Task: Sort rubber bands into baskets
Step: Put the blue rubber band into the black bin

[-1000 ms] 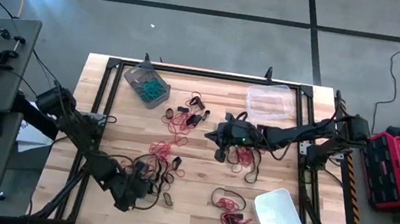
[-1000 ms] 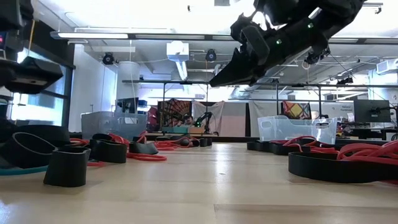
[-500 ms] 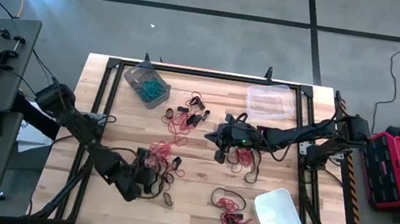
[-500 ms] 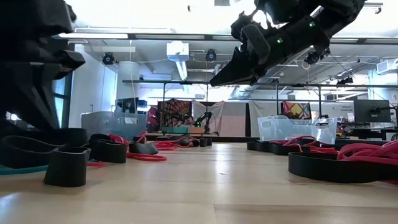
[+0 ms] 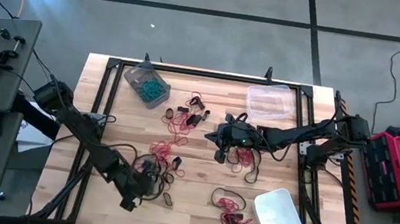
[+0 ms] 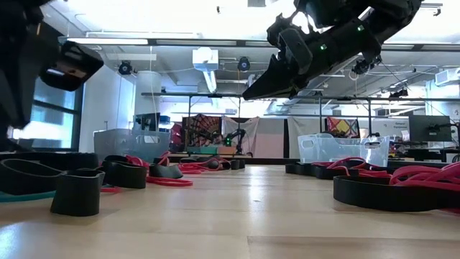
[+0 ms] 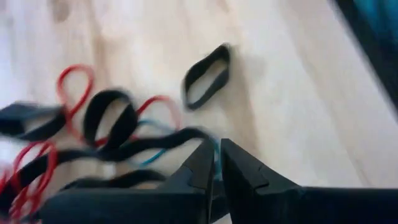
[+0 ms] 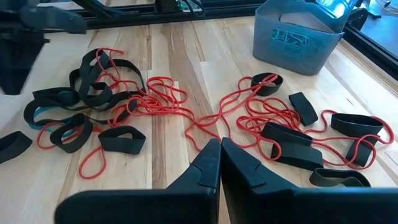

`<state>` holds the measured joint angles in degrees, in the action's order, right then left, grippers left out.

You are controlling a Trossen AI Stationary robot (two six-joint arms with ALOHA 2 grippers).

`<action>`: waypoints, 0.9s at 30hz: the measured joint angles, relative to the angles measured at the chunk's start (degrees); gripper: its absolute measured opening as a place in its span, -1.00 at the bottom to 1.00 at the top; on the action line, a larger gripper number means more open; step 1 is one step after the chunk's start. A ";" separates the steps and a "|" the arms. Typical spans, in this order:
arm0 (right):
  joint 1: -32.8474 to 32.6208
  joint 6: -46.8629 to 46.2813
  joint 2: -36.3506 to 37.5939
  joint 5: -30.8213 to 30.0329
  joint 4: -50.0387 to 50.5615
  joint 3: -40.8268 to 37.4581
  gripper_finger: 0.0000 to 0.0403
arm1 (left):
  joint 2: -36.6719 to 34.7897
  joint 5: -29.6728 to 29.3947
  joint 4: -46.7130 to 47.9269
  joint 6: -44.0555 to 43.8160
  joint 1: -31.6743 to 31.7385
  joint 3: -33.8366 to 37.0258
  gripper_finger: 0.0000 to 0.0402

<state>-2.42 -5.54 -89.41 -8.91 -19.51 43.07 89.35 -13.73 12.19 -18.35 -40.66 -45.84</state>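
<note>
- Sorting barely begun: grey basket (image 5: 145, 84) at the table's far left holds teal bands; clear basket (image 5: 268, 101) and whitish basket (image 5: 279, 218) look empty.
- Red and black rubber bands (image 5: 165, 161) lie scattered in clumps mid-table; most remain.
- Left gripper (image 7: 217, 163), fingers nearly together with nothing visibly held, hovers at the near-left clump; a lone black band (image 7: 207, 76) ahead lies flat, long axis diagonal.
- Right gripper (image 8: 220, 154), fingers pressed together and empty, waits above mid-table.
</note>
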 joint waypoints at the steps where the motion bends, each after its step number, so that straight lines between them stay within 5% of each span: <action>1: 0.00 -0.01 0.00 0.00 0.00 0.00 -1.00 | 0.20 0.44 -0.59 0.46 0.00 0.00 -0.88; 14: 0.00 -0.64 0.00 0.07 0.02 0.00 -1.00 | 5.85 2.95 -1.69 0.52 1.39 0.00 -1.00; 27: 0.00 -0.65 0.00 0.07 0.23 0.00 -1.00 | 5.32 -7.54 9.67 -3.29 6.01 0.00 -1.00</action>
<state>-2.42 -6.20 -89.41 -8.84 -19.28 43.07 94.67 -21.27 21.86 -21.64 -34.65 -45.84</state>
